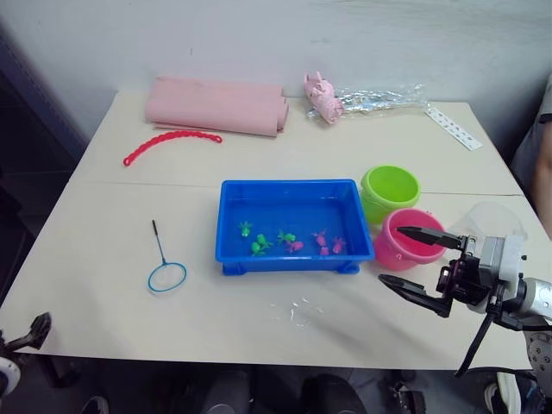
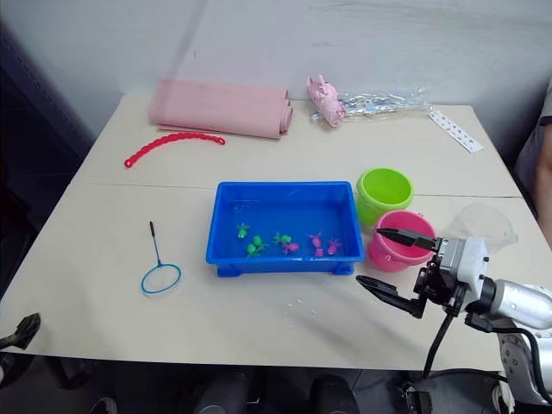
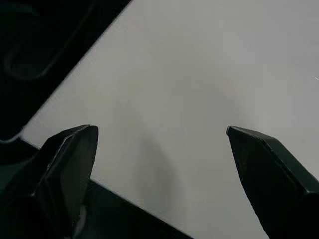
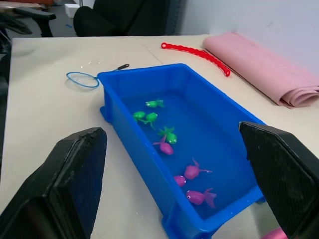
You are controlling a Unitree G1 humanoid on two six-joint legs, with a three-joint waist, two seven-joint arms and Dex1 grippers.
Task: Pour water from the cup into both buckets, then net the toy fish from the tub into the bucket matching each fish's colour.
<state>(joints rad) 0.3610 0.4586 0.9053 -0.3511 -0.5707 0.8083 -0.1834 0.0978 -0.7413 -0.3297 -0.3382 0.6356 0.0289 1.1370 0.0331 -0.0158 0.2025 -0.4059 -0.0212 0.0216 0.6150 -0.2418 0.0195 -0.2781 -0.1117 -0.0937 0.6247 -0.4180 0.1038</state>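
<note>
Blue tub [image 1: 295, 195] sitting mid-desk [image 1: 103, 285], with the toy fish [image 1: 293, 241] bunched along its near side, green ones toward 9 o'clock and pink ones toward 3 o'clock. Lime green bucket [image 1: 390, 191] just off the tub's far 3 o'clock corner, pink bucket [image 1: 405, 241] touching it on the near side and right beside the tub. Clear cup [image 1: 493, 221] further out at 3 o'clock, past the pink bucket, partly hidden behind the right arm. Net [image 1: 164, 263] lying flat on the desk out at 9 o'clock from the tub, hoop toward the near edge, well apart from everything. Right gripper [image 1: 414, 257] hovering at about 4 o'clock by the pink bucket, fingers spread wide, holding nothing; upper finger over the bucket's rim. Left gripper [image 3: 160, 164] down at the near 8 o'clock corner of the desk, fingers also wide apart and empty over bare desk. Red beaded strip [image 1: 171, 143] and rolled pink cloth [image 1: 216, 105] up around 11 o'clock, pink plush toy [image 1: 323, 97] at roughly 12.
</note>
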